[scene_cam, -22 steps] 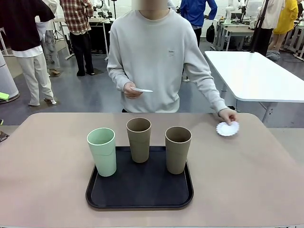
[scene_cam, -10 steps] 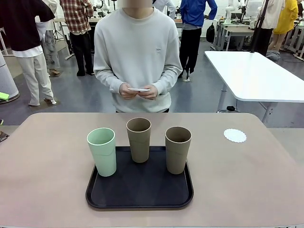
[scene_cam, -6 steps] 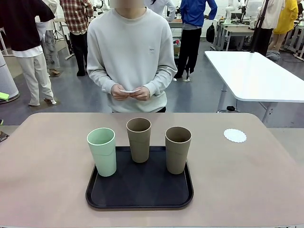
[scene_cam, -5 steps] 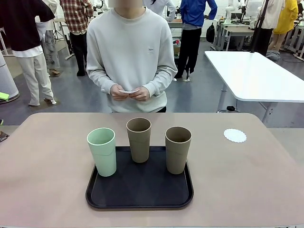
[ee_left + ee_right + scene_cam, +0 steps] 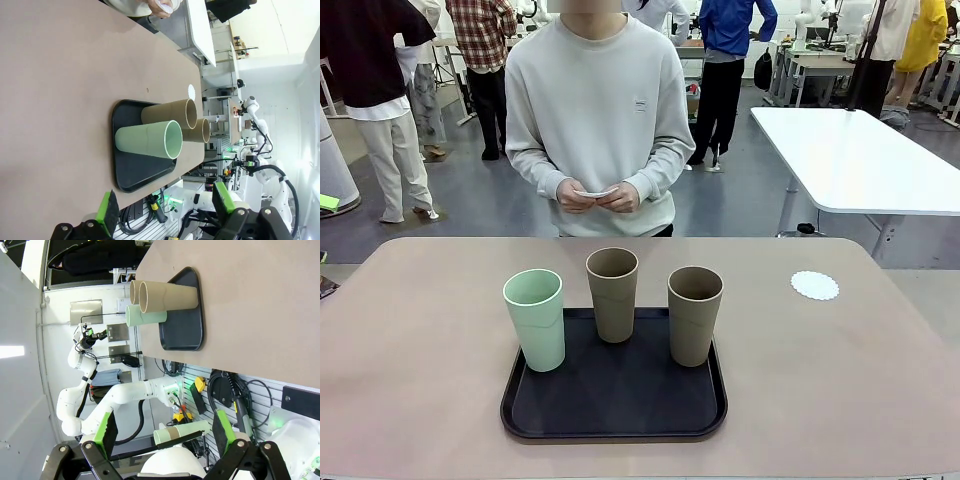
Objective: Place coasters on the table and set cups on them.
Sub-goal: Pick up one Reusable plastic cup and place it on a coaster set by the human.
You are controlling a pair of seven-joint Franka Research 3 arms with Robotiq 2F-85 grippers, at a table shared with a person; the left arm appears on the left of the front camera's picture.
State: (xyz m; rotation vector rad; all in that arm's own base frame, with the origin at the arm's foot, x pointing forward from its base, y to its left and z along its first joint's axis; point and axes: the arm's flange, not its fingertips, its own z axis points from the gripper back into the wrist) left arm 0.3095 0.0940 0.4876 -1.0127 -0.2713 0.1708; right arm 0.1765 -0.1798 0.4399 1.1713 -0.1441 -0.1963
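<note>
A person's hand (image 5: 621,198) has left the lacy white coaster (image 5: 815,286) lying flat at the far right of the table (image 5: 420,330) and joined the other, holding thin white paper (image 5: 595,191). The left gripper (image 5: 166,204) and right gripper (image 5: 165,432) stand wide and empty, well apart from it. Three cups (image 5: 613,294), one mint and two tan, stand upright on a black tray (image 5: 615,400).

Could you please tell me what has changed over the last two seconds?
The person let go of the white lacy paper doily, now lying alone on the beige table, and drew that hand back to the remaining doilies. The three tumblers on the black tray stayed put.
</note>
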